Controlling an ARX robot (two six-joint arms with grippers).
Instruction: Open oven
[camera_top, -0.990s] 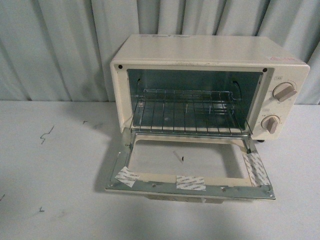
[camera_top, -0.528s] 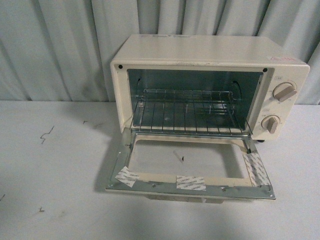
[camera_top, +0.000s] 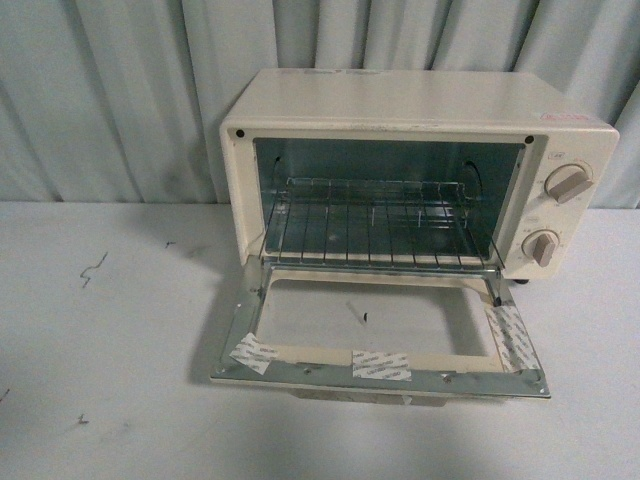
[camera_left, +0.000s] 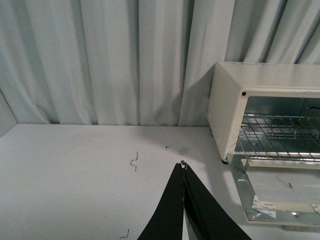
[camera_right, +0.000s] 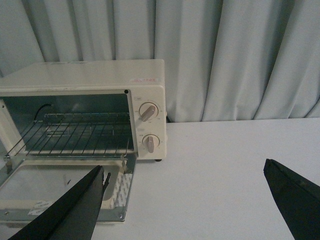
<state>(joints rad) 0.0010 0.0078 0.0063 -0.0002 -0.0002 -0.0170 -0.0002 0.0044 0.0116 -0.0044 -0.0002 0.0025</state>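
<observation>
1. The oven (camera_top: 415, 170) is seen standing on the white table (camera_top: 100, 380), toward the right and far side, close in front of the pale curtain (camera_top: 120, 90)

2. Its drop-down door (camera_top: 385, 345) is found fully lowered, lying almost flat over the table on the near side of the oven body; the wire rack (camera_top: 375, 235) is laid bare inside the cavity, and the two knobs (camera_top: 555, 215) are seen on the right of the front face

3. The opening step is therefore judged to be finished; nothing of the task appears left to be done on the door

4. Neither arm is shown in the front view. In the left wrist view the left gripper (camera_left: 183, 170) is seen with its fingers pressed together on nothing, hanging above the table well to the left of the oven

5. In the right wrist view the right gripper (camera_right: 185, 185) is seen spread wide and empty, held to the right of and nearer than the oven, apart from door and handle

6. The next move is judged to call for no further contact: the arms need only be kept clear of the lowered door, so that it is not knocked upward
</observation>
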